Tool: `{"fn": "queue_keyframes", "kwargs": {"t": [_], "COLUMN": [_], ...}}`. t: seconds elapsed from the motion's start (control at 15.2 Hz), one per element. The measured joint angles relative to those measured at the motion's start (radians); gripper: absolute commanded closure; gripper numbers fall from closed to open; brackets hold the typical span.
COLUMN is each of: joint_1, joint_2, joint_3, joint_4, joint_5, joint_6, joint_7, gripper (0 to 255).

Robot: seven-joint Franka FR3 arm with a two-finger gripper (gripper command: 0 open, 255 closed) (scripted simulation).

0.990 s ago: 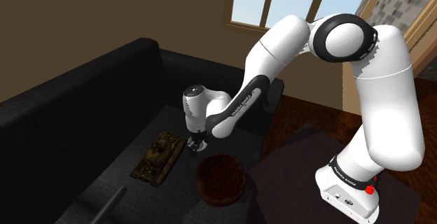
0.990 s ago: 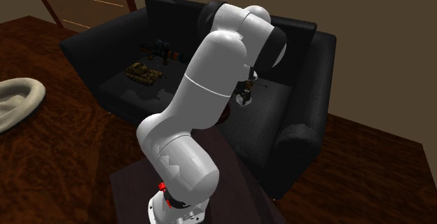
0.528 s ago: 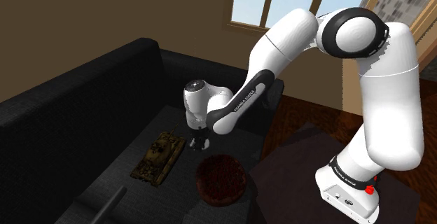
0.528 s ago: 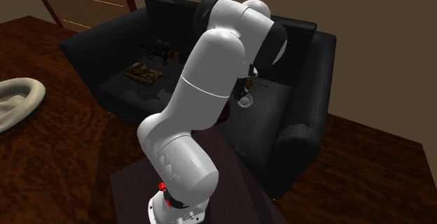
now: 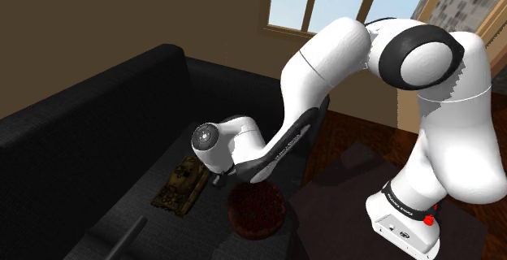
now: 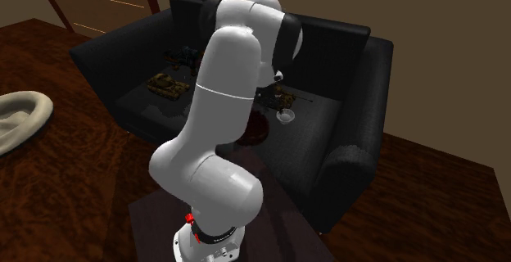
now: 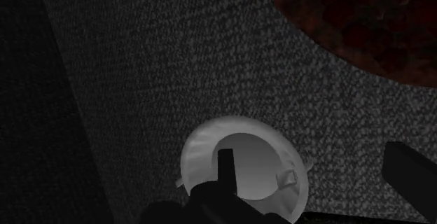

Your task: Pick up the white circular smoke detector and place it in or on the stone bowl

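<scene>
A white round smoke detector (image 7: 260,152) lies on the black sofa seat (image 7: 175,68), right under my gripper (image 7: 318,187). The gripper is open. One black finger (image 7: 225,165) stands in front of the detector and the other is well apart from it. In the second exterior view the detector (image 6: 285,116) rests on the seat (image 6: 319,133) just beyond the arm. The dark reddish-brown stone bowl (image 7: 364,19) is a short way ahead of the gripper. That bowl (image 5: 255,208) sits near the seat's front edge in the shoulder view, with my wrist (image 5: 213,140) low beside it. Nothing is in the bowl's visible part.
A camouflage toy tank (image 5: 180,184) lies on the seat, close to the shoulder view's left of my wrist. Small toys (image 6: 187,56) stand by the sofa back. The sofa's armrest (image 6: 348,170) rises beyond the detector. A pale ear-shaped object (image 6: 20,117) lies on the wooden floor.
The arm has folded down and swung toward the shoulder view's left, bringing the hand lower, between tank and bowl. The detector lies in about the same spot on the seat.
</scene>
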Motion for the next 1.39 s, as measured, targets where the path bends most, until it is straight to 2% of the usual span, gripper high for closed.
{"fn": "queue_keyframes", "kwargs": {"t": [0.07,0.13,0.2,0.26,0.59,1.06,1.12,1.39], "joint_1": [0.15,0.244,0.29,0.312,0.314,0.312,0.312,0.312], "joint_2": [0.061,0.106,0.132,0.149,0.186,0.196,0.197,0.195], "joint_3": [-0.066,-0.105,-0.127,-0.141,-0.173,-0.178,-0.178,-0.177], "joint_4": [0.073,0.114,0.138,0.152,0.161,0.165,0.165,0.166], "joint_5": [-0.132,-0.221,-0.269,-0.296,-0.347,-0.353,-0.353,-0.354], "joint_6": [-0.109,-0.194,-0.236,-0.255,-0.238,-0.231,-0.231,-0.232], "joint_7": [0.122,0.199,0.238,0.26,0.289,0.293,0.293,0.293], "gripper": [0,0,0,0,0,0,255,255]}}
